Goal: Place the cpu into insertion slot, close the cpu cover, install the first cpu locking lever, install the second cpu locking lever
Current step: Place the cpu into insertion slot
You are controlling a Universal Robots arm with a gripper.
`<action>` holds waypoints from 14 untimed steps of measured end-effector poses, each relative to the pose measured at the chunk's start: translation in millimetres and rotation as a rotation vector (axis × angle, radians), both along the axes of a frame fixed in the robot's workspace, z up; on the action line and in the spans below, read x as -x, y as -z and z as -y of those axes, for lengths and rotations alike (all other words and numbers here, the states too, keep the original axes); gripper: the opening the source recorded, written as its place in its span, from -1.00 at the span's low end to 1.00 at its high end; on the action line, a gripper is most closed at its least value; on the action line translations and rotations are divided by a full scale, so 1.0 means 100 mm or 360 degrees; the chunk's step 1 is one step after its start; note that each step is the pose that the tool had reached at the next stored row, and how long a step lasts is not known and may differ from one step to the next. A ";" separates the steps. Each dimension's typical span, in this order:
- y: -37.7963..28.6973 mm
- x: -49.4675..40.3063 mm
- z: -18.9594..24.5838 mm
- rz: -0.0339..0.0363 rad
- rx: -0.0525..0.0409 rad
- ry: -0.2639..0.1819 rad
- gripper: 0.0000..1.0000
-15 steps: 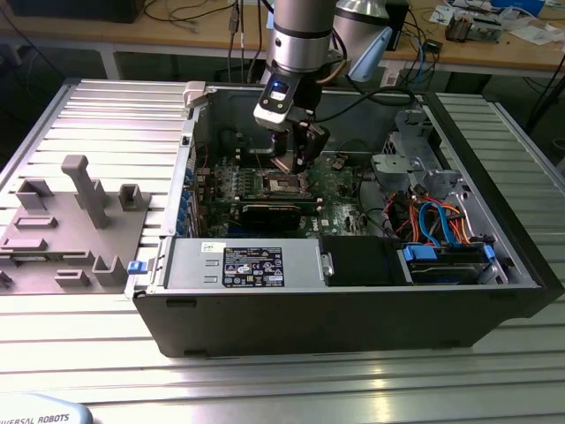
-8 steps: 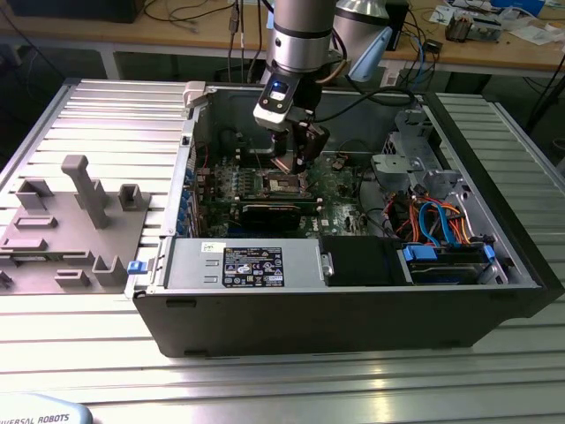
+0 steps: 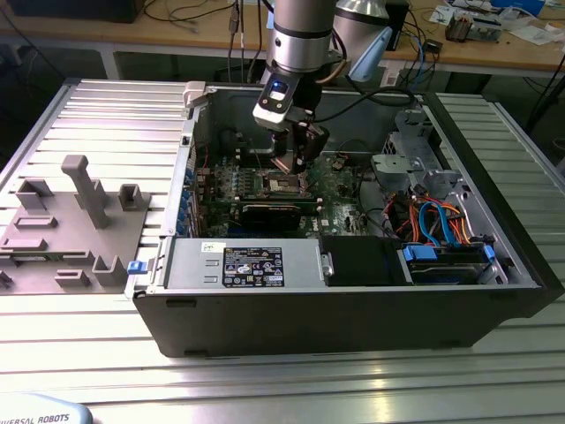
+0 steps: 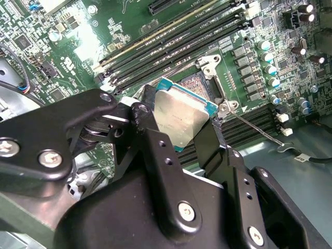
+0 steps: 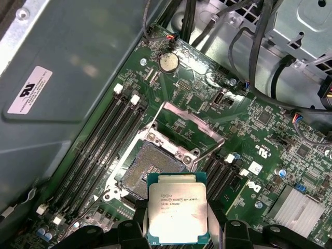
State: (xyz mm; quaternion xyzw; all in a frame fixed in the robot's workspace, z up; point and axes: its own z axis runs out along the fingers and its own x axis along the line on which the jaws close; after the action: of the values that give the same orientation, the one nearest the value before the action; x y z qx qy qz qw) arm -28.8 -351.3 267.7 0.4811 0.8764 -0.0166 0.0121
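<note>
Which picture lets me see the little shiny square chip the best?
The first wrist view: the cpu faces the camera with nearly its whole silvery top showing. The second wrist view shows it slanted and partly hidden behind the end effector that holds it. In the exterior view it is too small to make out.
</note>
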 end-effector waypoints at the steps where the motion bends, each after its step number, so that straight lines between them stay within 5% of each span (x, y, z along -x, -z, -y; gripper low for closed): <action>1: 0.000 0.000 0.000 0.0000 0.0000 0.0003 0.08; 14: 0.006 0.000 0.000 0.0000 0.0000 0.0113 0.08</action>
State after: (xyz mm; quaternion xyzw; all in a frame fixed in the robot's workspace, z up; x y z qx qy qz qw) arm -28.8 -351.3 267.1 0.5119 0.8588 -0.0170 0.0115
